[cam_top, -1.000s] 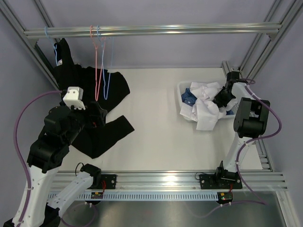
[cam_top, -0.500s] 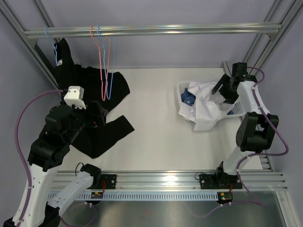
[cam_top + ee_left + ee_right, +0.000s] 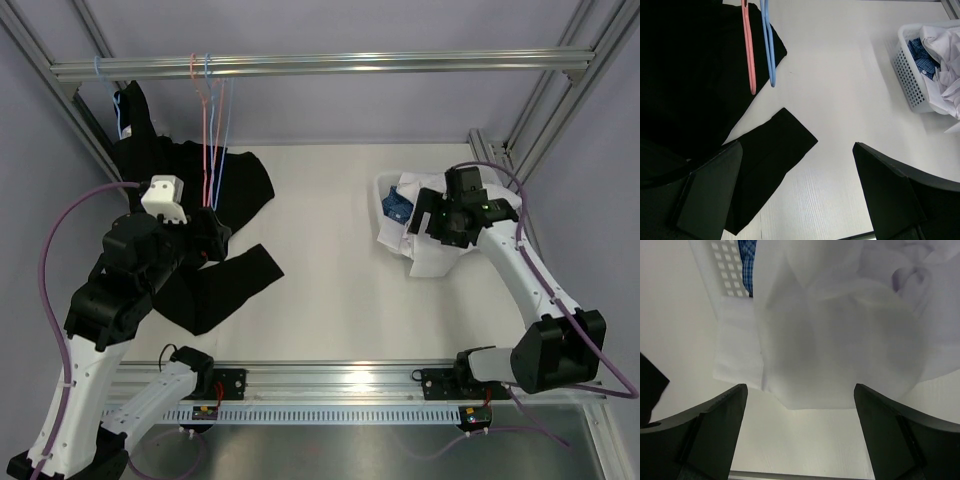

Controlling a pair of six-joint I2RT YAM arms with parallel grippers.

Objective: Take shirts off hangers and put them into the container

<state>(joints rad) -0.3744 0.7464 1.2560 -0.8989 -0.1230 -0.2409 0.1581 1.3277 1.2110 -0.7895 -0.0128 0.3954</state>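
done: blue shirt (image 3: 397,206) and white shirt (image 3: 432,245) lay in container (image 3: 905,70), white spilling over rim
remaining: black shirt (image 3: 215,285) hung on hanger (image 3: 118,115), trailing onto surface (image 3: 330,260)
left pincer (image 3: 796,190): wide, empty
right pincer (image 3: 799,435): wide, empty

No readable text, labels, brands or numbers in any view. Small black modules (image 3: 207,411) on the front rail (image 3: 340,412): any markings too small to read.
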